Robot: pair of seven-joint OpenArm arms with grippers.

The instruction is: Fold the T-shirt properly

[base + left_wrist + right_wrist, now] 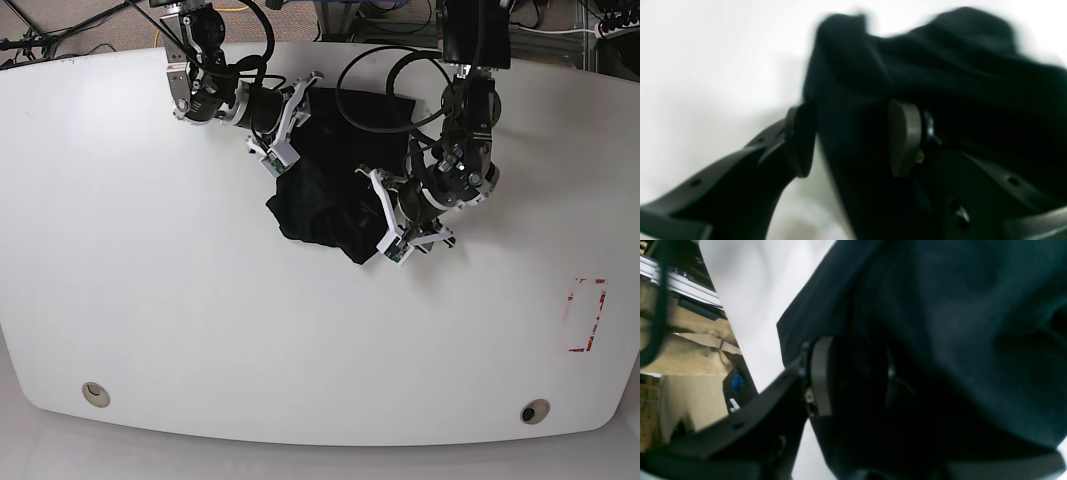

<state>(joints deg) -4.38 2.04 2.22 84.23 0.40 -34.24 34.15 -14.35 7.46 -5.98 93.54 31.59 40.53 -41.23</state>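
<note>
2 arms bend over the big white oval table, and between them lies the plain black soft cloth T-shirt, bunched and rumpled a little toward 12 o'clock from the table's middle. Its flatter part reaches up toward the far edge; a crumpled lobe sags toward 6 o'clock.

The left gripper sits at the shirt's 4 o'clock corner. From its wrist camera, 2 dark fingers stand well apart with a thick fold of the black cloth draped down between them; the cloth lies against the finger at 3 o'clock and just clear of the one at 9 o'clock, so the grip looks spread rather than clenched.

The right gripper is at the shirt's 10 o'clock edge. Its wrist view shows 1 grey pad at 9 o'clock, with the shirt heaped over everything to the 3 o'clock side. The other finger is lost in dark cloth, so I cannot tell whether it is pinching or slack.

A red outlined rectangle marks the table far off at 3 o'clock.
</note>
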